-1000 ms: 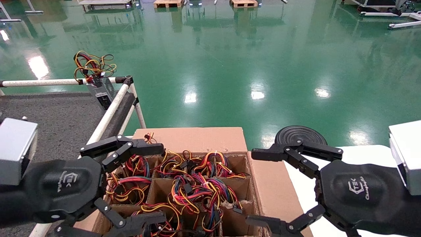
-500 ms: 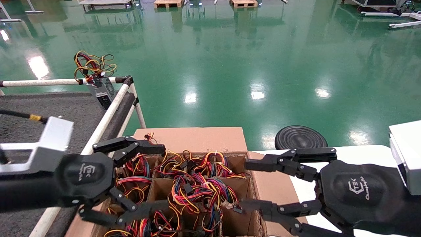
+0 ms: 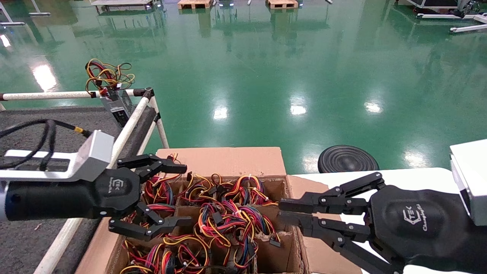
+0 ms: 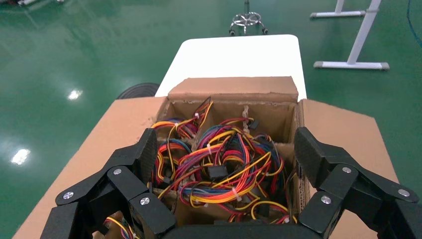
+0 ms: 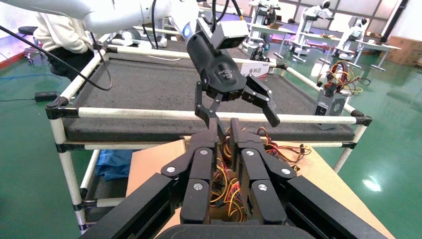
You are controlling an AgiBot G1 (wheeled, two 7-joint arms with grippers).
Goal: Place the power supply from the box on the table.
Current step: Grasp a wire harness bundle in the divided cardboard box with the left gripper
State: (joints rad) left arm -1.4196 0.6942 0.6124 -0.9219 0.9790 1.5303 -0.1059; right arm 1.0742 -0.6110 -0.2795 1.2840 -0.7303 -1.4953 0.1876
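Note:
The box (image 3: 228, 160) is a brown carton with a grid of cells, filled with tangled red, orange, yellow and black wire bundles (image 3: 228, 213). The wires hide the power supply bodies beneath them. My left gripper (image 3: 184, 194) hangs open over the box's left cells, its fingers (image 4: 149, 154) spread either side of a wire bundle (image 4: 224, 164) and holding nothing. My right gripper (image 3: 282, 212) is at the box's right wall, shut and empty, its fingers (image 5: 219, 127) nearly together. The dark grey carpeted table (image 3: 68, 129) lies left of the box.
White tube rails (image 3: 129, 125) and a black foam bar edge the table beside the box. A grey labelled unit (image 3: 118, 106) with wires leans at the far rail corner. A white tabletop (image 3: 418, 177) and a black disc (image 3: 346, 158) are on the right. A person (image 5: 54, 35) sits beyond the table.
My left gripper has swung in from the left, now reaching over the box's left cells, still open. My right gripper's fingers have closed from wide open to nearly together.

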